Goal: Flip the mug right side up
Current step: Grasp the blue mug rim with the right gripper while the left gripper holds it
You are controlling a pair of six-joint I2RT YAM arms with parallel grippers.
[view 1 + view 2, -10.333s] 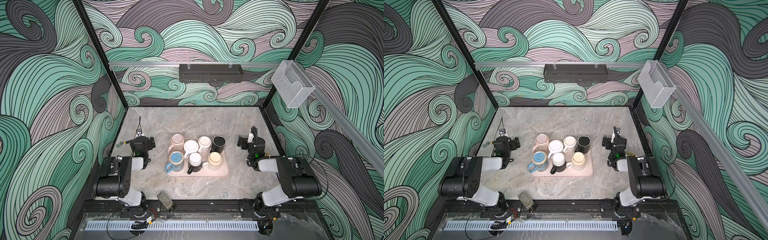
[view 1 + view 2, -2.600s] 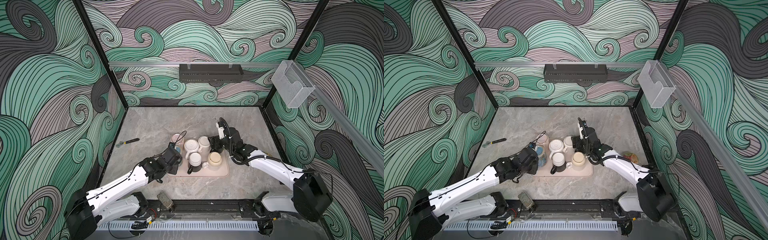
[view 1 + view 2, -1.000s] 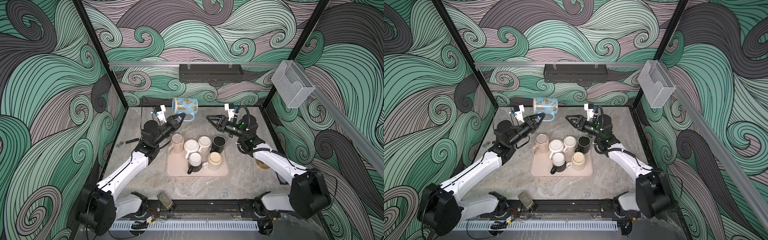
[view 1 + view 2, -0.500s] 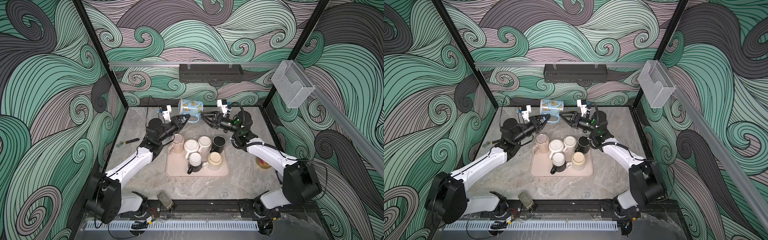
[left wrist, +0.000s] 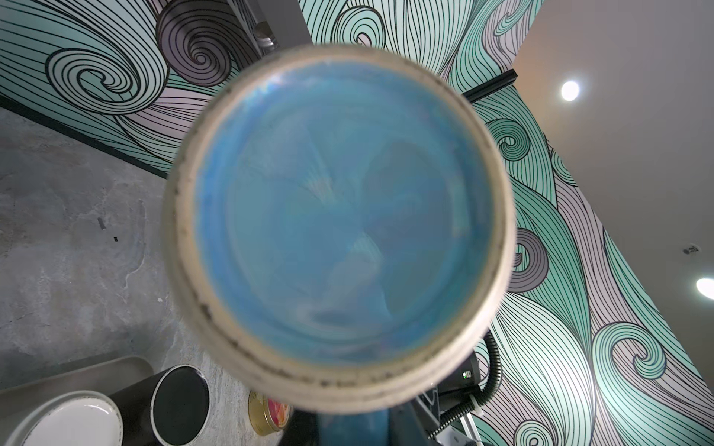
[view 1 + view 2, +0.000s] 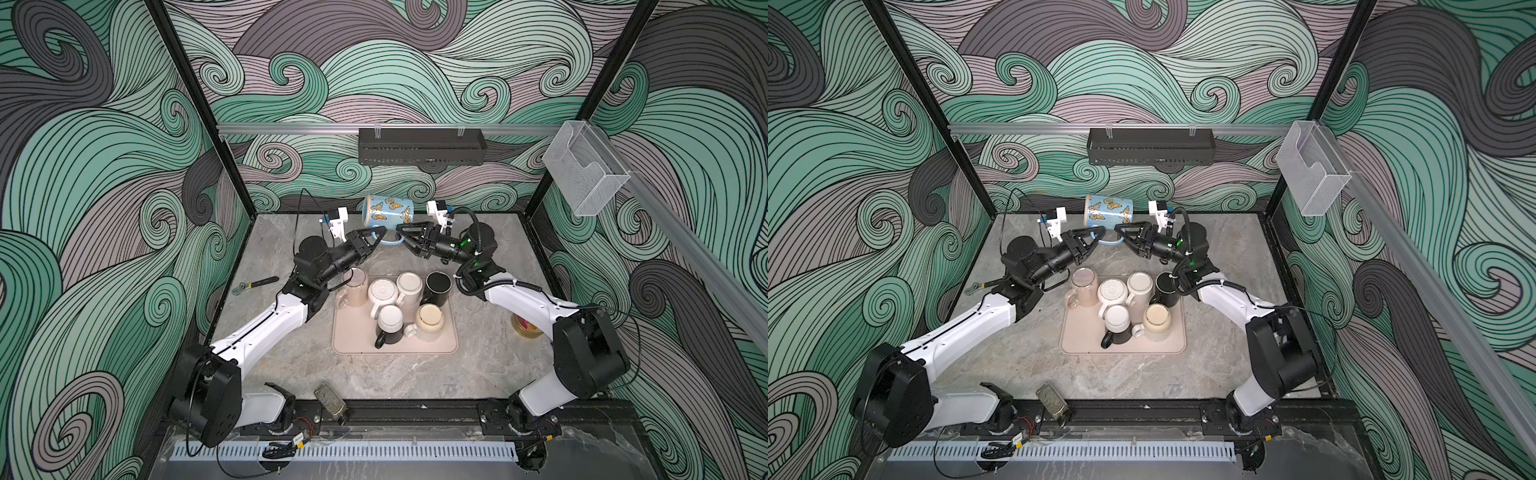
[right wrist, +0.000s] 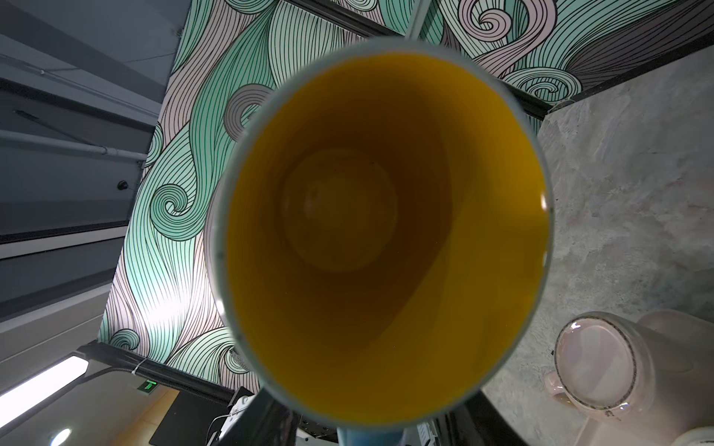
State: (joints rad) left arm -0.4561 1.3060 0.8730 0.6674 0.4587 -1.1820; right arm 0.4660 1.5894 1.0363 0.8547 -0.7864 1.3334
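Aloft, butterfly mug (image 6: 387, 210) sideways, tray (image 6: 353, 340) holding mugs (image 6: 382, 291)

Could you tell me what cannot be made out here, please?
Mug handle: too small in both top views to tell if the right gripper touches it.
Left gripper: hidden by the mug's base in left wrist view.
Right wrist view: mug's inside blocks that gripper.
Jar: half behind the right arm in a top view.

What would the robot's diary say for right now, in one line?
blue butterfly-print ceramic mug: aloft, sideways | left gripper: shut on handle | right gripper: at handle, grip unclear
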